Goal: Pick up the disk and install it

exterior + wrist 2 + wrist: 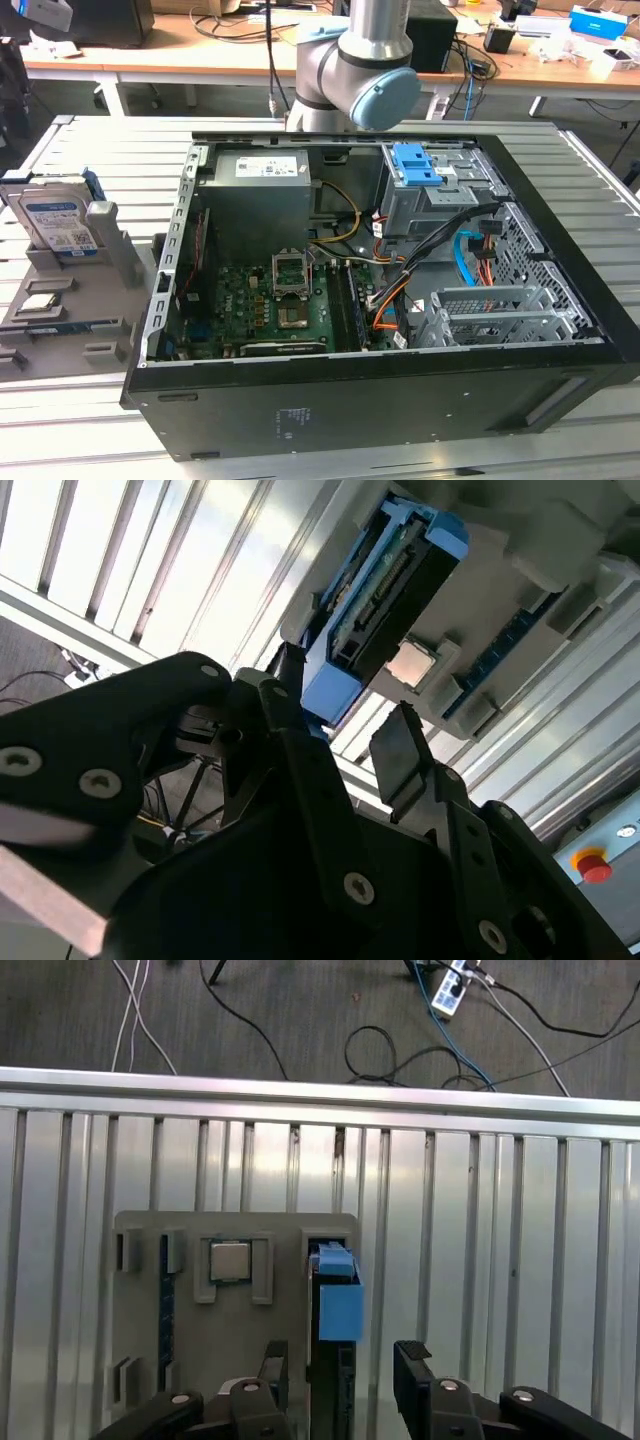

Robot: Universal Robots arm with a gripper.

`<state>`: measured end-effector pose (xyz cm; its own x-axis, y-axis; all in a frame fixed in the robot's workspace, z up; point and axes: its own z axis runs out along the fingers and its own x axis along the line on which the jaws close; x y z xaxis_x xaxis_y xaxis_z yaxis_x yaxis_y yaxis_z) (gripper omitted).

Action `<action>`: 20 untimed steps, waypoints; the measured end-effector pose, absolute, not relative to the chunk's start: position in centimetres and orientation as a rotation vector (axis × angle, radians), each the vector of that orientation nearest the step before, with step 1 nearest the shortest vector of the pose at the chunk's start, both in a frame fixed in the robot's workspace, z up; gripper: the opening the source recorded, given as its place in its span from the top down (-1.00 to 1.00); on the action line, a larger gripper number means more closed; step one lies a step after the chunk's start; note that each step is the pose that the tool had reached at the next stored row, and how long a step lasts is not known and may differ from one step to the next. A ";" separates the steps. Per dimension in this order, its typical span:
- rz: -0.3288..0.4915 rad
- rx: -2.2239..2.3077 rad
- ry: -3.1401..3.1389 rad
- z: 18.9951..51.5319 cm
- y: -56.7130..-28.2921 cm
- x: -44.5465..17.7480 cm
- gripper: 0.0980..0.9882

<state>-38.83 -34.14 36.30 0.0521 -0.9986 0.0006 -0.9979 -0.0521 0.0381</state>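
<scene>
Silver-grey metal disk in its bright blue plastic bracket [60, 225] stands on edge in a pale grey slotted holder [108, 245], and my black gripper [342, 1358] is lined up above it.

In the exterior view the disk sits at nine o'clock from the open black computer case [400, 400], well apart from it, on the slatted aluminium table [100, 150]. In both wrist views its long axis runs along the gap between the fingers [412, 1358], flat faces toward the pads. The jaws are spread, still short of it, neither touching as far as I can see. A small square silver chip [230, 1260] lies just beside it in the holder.
</scene>
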 end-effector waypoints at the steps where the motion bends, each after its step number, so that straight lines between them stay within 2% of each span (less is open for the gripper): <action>1: -0.040 2.258 -2.143 36.3 -33.2 -38.8 0.00; 15: -0.036 2.256 -2.141 34.6 -32.9 -39.0 0.00; 20: -0.019 2.248 -2.134 33.9 -34.2 -39.5 0.00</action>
